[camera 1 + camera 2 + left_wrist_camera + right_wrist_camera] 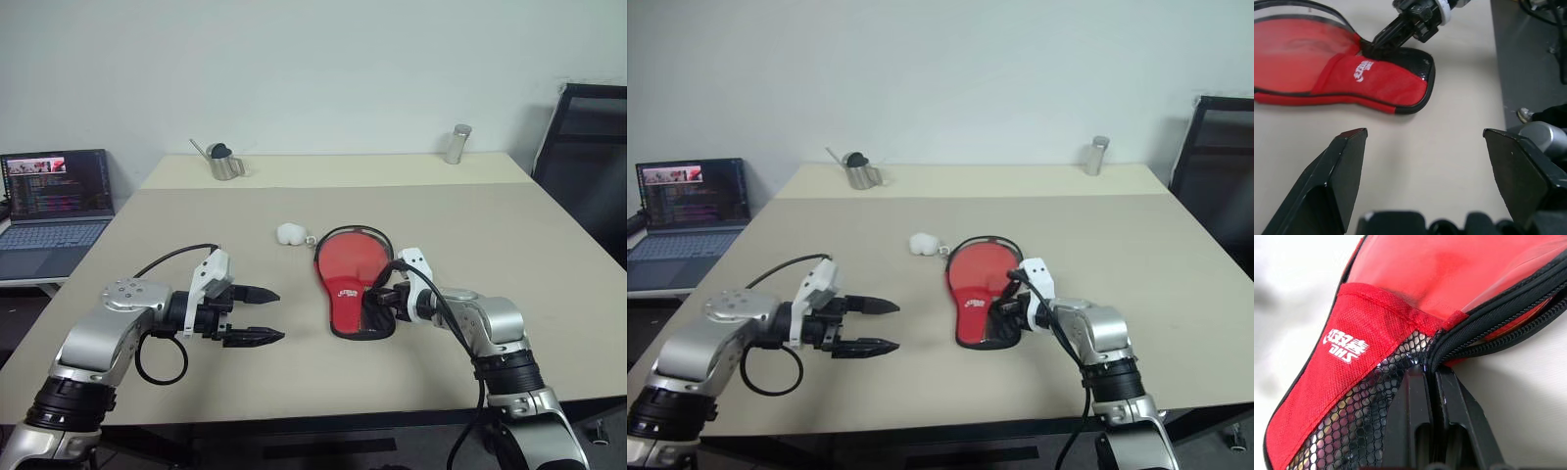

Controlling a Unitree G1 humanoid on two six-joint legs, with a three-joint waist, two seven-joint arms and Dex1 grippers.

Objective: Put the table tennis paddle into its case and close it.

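Case on the table between my arms, zip side facing my right.

The table (549, 255) carries the case (351, 276), red side up, long axis running from the round head far from me to the narrow neck near me. My right gripper (375, 298) is nearer, pinched shut on its zip edge at the neck; my left gripper (257, 315) hangs spread wide and empty, well apart. Paddle (1508, 325) appears inside.

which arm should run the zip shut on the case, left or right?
Right, probably. The right gripper is already shut at the zip edge of the case, where the zipper still gapes in the right wrist view. The left gripper hangs open, well off to the side.
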